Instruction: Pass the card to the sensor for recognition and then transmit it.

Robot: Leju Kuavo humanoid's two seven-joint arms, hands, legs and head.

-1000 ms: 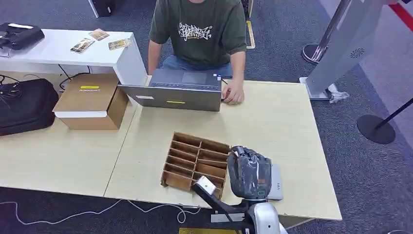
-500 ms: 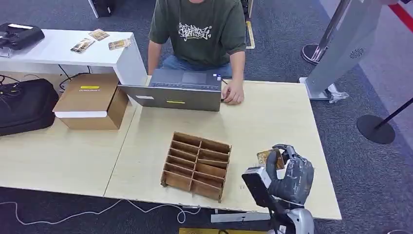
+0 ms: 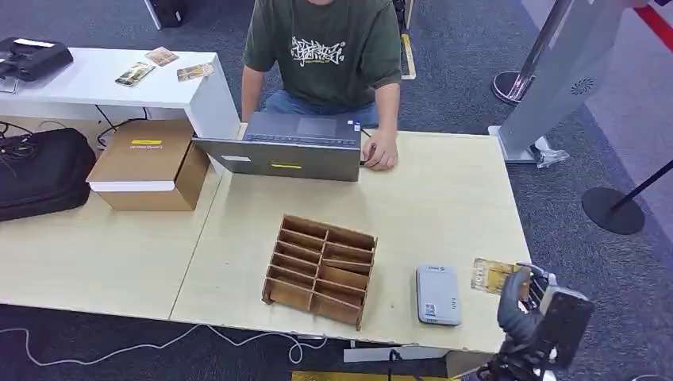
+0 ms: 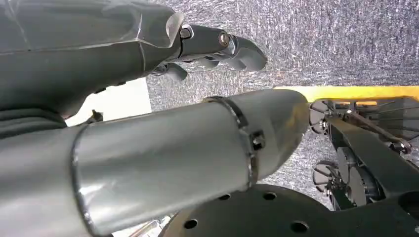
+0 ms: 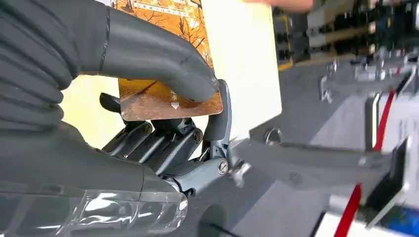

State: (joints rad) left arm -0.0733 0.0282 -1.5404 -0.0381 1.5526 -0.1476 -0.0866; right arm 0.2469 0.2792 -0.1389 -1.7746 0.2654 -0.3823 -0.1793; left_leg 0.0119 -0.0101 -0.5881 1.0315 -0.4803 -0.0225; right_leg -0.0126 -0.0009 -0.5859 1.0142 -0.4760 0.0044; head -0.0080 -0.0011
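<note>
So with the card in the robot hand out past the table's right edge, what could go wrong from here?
1. The right robot hand holds the card by one end, thumb pressing on top; a jolt might slip it onto the carpet.
2. The card sits right of the sensor, near the table edge; if recognition is not done, it may be passed on unread.

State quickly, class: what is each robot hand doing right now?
Left hand: fingers extended, holding nothing, open.
Right hand: holding the card, thumb pressed on its face.
</note>
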